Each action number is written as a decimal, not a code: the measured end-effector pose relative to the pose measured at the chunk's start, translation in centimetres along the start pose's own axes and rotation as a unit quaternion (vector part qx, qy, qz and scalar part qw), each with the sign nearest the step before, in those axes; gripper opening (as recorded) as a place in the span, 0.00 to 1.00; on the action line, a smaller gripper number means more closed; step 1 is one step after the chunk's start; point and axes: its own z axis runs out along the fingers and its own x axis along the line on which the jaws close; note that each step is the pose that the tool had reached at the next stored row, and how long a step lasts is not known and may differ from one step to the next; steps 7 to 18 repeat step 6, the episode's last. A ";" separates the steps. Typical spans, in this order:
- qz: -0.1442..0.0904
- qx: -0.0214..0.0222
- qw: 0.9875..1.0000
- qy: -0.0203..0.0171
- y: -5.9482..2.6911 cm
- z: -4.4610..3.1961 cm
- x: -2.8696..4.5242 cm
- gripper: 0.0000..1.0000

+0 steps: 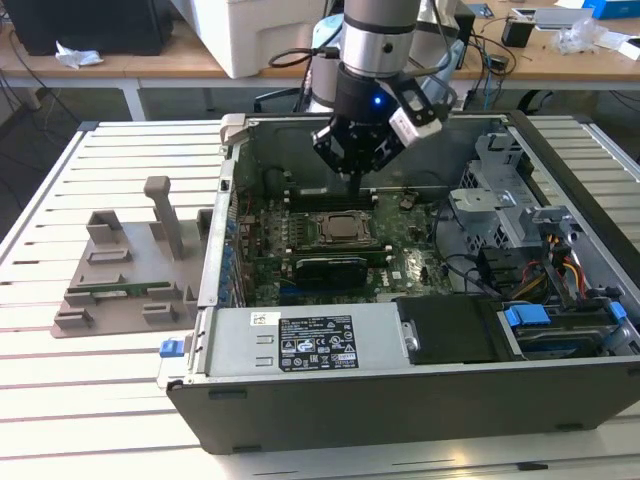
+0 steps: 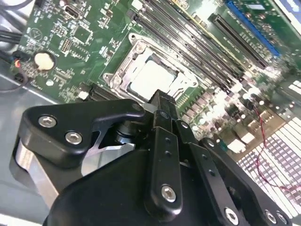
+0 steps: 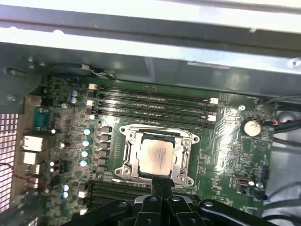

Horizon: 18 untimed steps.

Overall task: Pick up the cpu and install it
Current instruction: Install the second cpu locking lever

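So there's one open computer case (image 1: 420,400) lying on its side on a slatted white table (image 1: 60,400), and the one arm has its gripper (image 1: 352,172) hanging inside the case, just above the motherboard (image 1: 410,265) and up at about 12 o'clock from the CPU socket. The cpu (image 3: 157,157) is already sitting flat in that socket (image 3: 128,155), silver top facing up, with the metal frame around it; in the second wrist view it's the pale square (image 2: 151,77) just past the fingertips. The gripper's fingers (image 2: 162,106) are pressed together with nothing between them, and they look apart from the chip rather than touching it. In the first wrist view I count four long memory slots (image 3: 155,103) in a row between the socket and the case wall, plus one round coin battery (image 3: 251,127) out at roughly 2 o'clock from the socket. In the exterior view, one black expansion card (image 1: 325,268) lies at 6 o'clock of the socket, and one grey moulded tray (image 1: 120,280) with one tall upright post sits outside the case, at 9 o'clock from it.
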 end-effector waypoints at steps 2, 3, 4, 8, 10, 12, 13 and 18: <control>0.000 0.000 1.000 0.000 0.00 -0.24 0.02 0.11; 0.000 0.000 1.000 0.000 0.00 -0.25 0.02 0.11; 0.000 0.000 1.000 0.000 0.00 -0.25 0.02 0.11; 0.000 0.000 1.000 0.000 0.00 -0.27 0.02 0.11; 0.000 0.000 1.000 0.000 0.00 -0.27 0.02 0.11; 0.000 0.000 1.000 0.000 0.00 -0.27 0.02 0.11; 0.000 0.000 1.000 0.000 0.00 -0.27 0.02 0.11; 0.000 0.000 1.000 0.000 0.00 -0.27 0.02 0.11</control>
